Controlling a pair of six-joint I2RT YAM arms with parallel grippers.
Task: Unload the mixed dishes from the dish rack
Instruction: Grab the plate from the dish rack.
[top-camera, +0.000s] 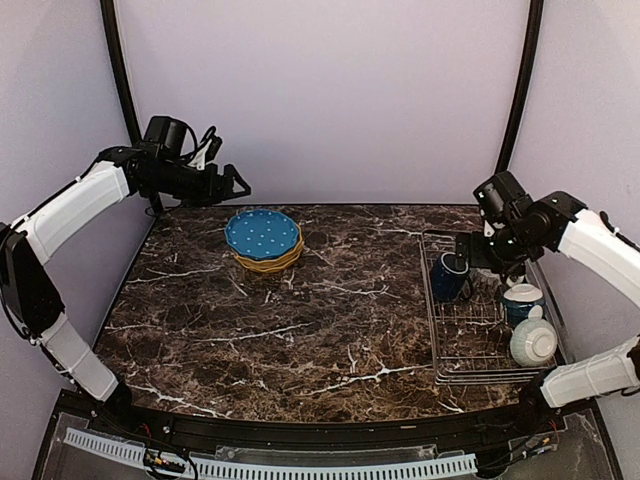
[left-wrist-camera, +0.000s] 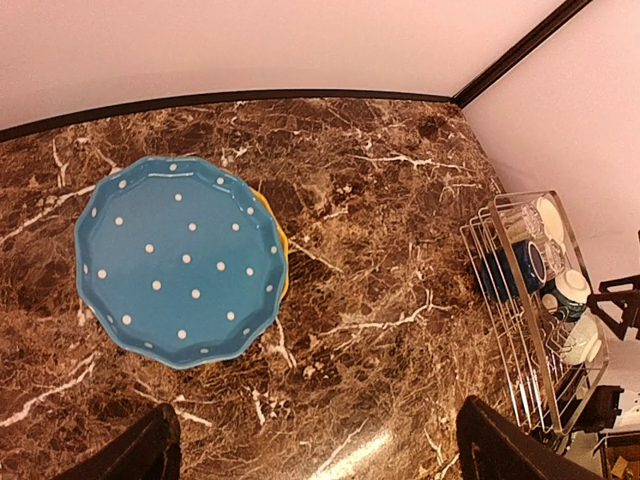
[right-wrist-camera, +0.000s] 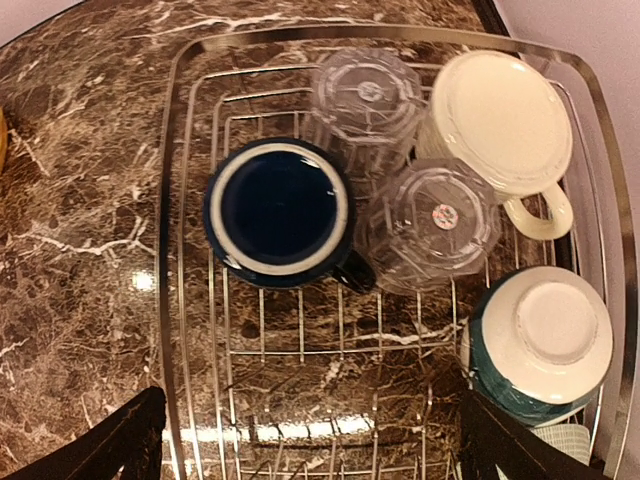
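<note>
A blue white-dotted plate (top-camera: 262, 232) lies on a yellow plate (top-camera: 268, 263) at the table's back middle; in the left wrist view the blue plate (left-wrist-camera: 180, 260) covers all but the yellow plate's edge (left-wrist-camera: 283, 250). No cream plate shows. The silver wire dish rack (top-camera: 438, 340) stands at the right. It holds a dark blue cup (right-wrist-camera: 280, 208), two clear glass tumblers (right-wrist-camera: 365, 95) (right-wrist-camera: 435, 218), an upturned cream mug (right-wrist-camera: 505, 115) and upturned teal-and-white bowls (right-wrist-camera: 540, 335). My left gripper (top-camera: 240, 185) hangs open and empty above the table near the plates (left-wrist-camera: 315, 455). My right gripper (top-camera: 468, 250) is open and empty above the rack (right-wrist-camera: 310, 450).
The dark marble table (top-camera: 300, 320) ends at walls behind and on both sides. The rack's near left part is bare wire. A second bowl (top-camera: 533, 342) sits at the rack's near right corner.
</note>
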